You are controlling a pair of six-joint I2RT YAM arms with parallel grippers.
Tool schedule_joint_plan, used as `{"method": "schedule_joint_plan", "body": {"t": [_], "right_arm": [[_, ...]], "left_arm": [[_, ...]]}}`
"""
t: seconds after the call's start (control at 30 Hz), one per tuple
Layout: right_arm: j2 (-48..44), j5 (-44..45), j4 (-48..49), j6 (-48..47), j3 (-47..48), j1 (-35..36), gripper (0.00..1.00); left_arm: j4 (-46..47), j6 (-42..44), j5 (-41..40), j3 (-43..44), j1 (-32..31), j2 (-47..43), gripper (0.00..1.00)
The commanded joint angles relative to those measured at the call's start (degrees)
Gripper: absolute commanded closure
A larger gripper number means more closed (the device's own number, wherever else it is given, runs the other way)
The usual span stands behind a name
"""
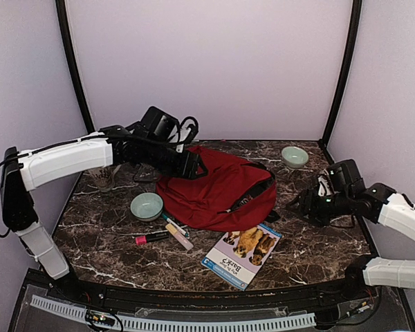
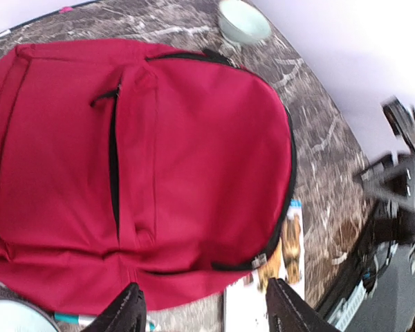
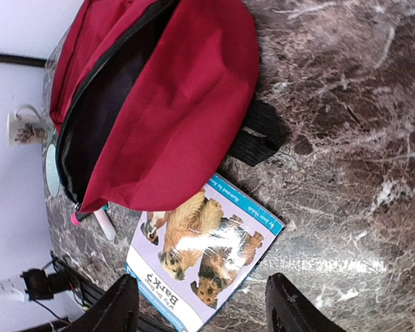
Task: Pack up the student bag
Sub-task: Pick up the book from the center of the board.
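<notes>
Two arms reach in over the dark marble table (image 1: 318,242). The red bag (image 1: 214,187) lies flat in the middle of it, front pocket up. Its main zip is open, so the dark inside shows in the right wrist view. The left fingers (image 1: 196,164) hang over the bag, spread wide with nothing between them. The right fingers (image 1: 306,204) sit low to the right of the bag, apart from it and pointed toward it, also spread wide and empty.

A book (image 1: 243,254) with dogs on its cover lies at the bag's near edge, touching it. Three markers lie just left of the book, by the bag's near left corner: a pink marker (image 1: 151,238), a pale marker (image 1: 179,236) and a teal marker (image 1: 171,223) partly under the bag. One green bowl (image 1: 146,205) stands beside the bag's left side. A second bowl (image 1: 294,156) stands near the far right corner of the table. A mug (image 1: 105,178) stands at the far left, partly hidden by the left arm.
</notes>
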Motion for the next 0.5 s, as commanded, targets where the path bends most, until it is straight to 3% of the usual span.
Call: {"method": "schedule_joint_plan", "body": {"t": [0.0, 0.03, 0.1, 0.47], "right_arm": [[0.3, -0.2, 4.6, 3.6, -1.6, 0.0, 0.20], [0.6, -0.3, 5.2, 4.2, -1.8, 0.0, 0.10], [1.6, -1.3, 6.8, 5.2, -2.8, 0.0, 0.01], [2.1, -1.4, 18.6, 17.9, -12.8, 5.1, 0.02]], "left_arm": [[-2.7, 4.6, 1.9, -8.6, -3.4, -5.4, 0.39], [-3.4, 4.7, 2.5, -10.4, -4.2, -6.0, 0.39], [-4.5, 4.7, 3.4, -13.2, -6.3, -6.6, 0.40], [3.8, 2.1, 14.4, -27.0, -9.1, -7.1, 0.39]]}}
